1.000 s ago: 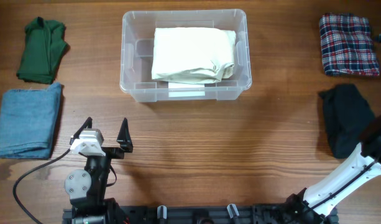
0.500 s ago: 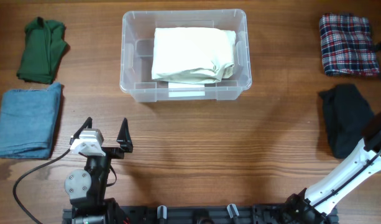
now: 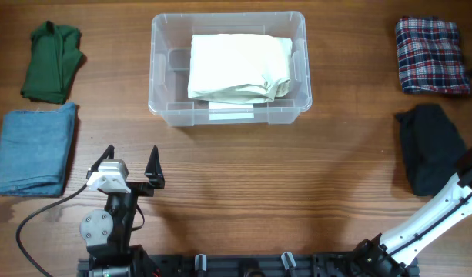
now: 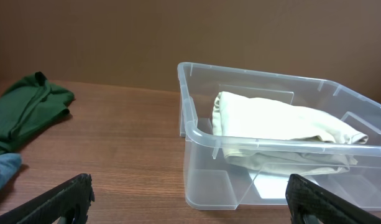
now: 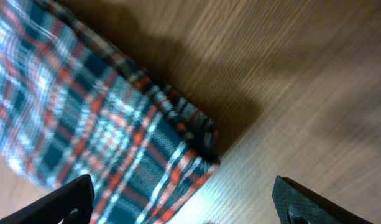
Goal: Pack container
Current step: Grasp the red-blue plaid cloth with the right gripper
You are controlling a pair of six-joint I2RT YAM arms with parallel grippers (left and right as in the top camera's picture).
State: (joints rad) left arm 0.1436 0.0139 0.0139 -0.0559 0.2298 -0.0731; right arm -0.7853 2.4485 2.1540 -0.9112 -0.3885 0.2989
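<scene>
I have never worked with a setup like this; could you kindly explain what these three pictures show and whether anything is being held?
This is a robot with two arms at a wooden table, each ending in a two-finger gripper. One picture looks straight down from above. The other two come from small cameras on the wrists, so the dark shapes in their lower corners are the robot's own fingers.

In the middle stands a clear plastic container with a folded cream cloth inside. Waiting on the table are a green cloth and a blue cloth on the left, and a plaid cloth and a black cloth on the right.

The left gripper is open, facing the container. The right gripper is open above the plaid cloth. Neither holds anything.
</scene>
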